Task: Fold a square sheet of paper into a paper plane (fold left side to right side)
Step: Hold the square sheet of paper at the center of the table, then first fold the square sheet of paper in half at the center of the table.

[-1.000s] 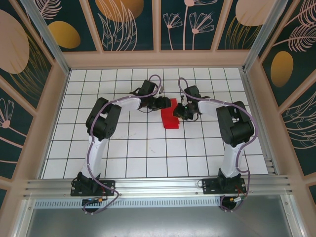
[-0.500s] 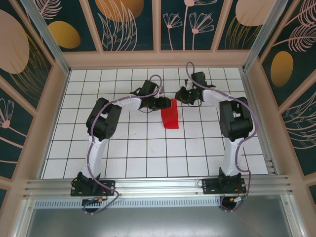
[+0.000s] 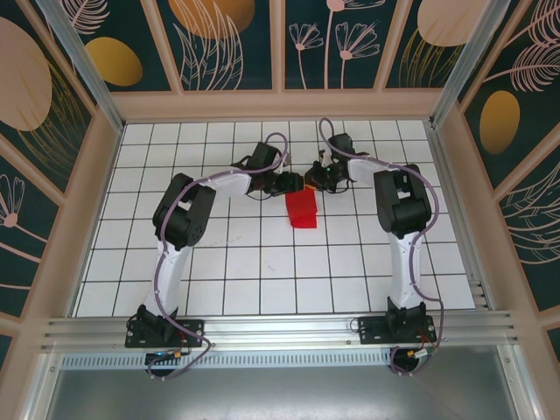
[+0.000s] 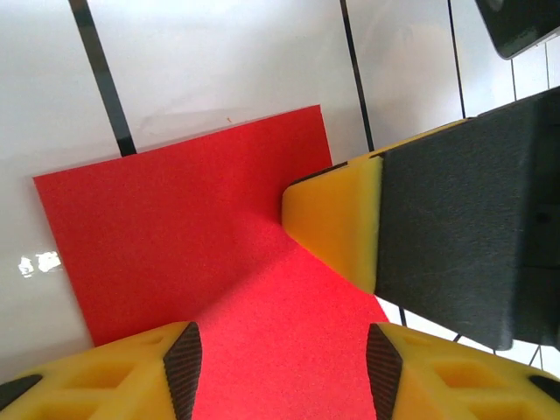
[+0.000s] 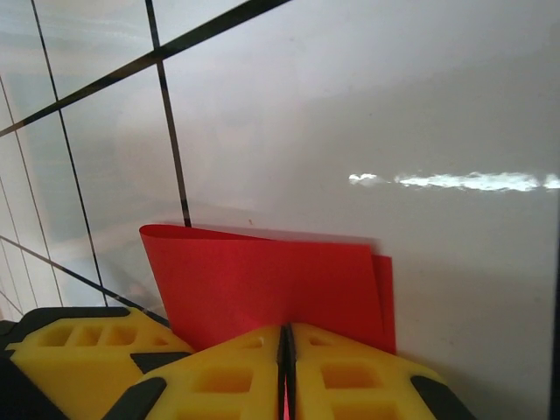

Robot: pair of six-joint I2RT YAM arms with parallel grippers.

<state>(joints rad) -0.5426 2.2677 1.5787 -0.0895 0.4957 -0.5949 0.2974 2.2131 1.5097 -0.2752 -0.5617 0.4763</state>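
From above, the folded red paper [image 3: 301, 213] lies toward the far edge of the counter [image 3: 219, 262]. Left wrist: the left end effector [image 4: 284, 363] straddles it half open, holding nothing. Right wrist: the right end effector [image 5: 285, 346] is pinched tight on 1 edge. It looks light and floppy; grip edges only.

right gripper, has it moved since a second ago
Yes: the right gripper moved toward the far wall and slightly left, to the far end of the red paper.

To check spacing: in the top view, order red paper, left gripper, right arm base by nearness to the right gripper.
From the right gripper:
1. red paper, in its jaws
2. left gripper, just left
3. right arm base, near edge
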